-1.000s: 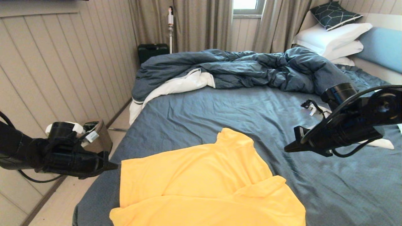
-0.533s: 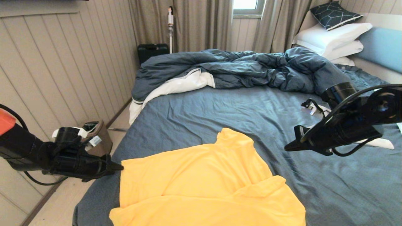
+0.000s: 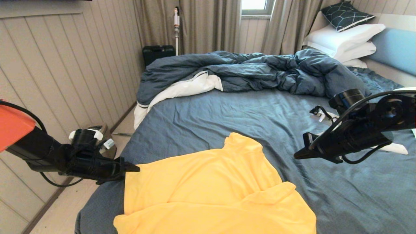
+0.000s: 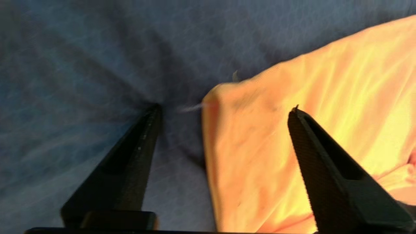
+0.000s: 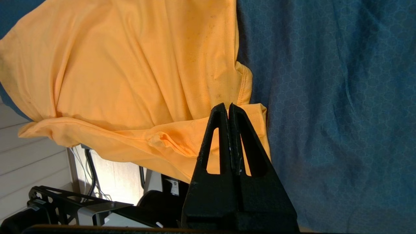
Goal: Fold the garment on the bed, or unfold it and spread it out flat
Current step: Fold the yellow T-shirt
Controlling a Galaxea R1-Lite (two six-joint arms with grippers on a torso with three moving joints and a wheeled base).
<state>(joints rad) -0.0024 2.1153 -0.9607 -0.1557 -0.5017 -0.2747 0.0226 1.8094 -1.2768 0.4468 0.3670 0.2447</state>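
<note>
In the head view, the T-shirt (image 3: pixel 208 191) lies partly folded across the lower centre of the frame, on the near part of the bed (image 3: pixel 234 117). Its long axis runs across the frame, from the straight edge at the left toward the right side. Our left gripper (image 3: pixel 131 168) sits at the lower left, its tip right at the shirt's upper left corner. The right gripper (image 3: pixel 300 153) hangs at mid-right above the bare sheet, well apart from the shirt. So the left arm is plainly the nearer one.

In the left wrist view, the left gripper's fingers (image 4: pixel 136 156) stand wide apart. One is over the sheet and the other over the yellow cloth, with the shirt corner (image 4: pixel 221 97) between them and just ahead. We think the tips are near the fabric, though the blur leaves contact unsure.

In the right wrist view, the right gripper (image 5: pixel 228 109) has its fingers pressed together on nothing, and the shirt's folded sleeve lies below it.
</note>
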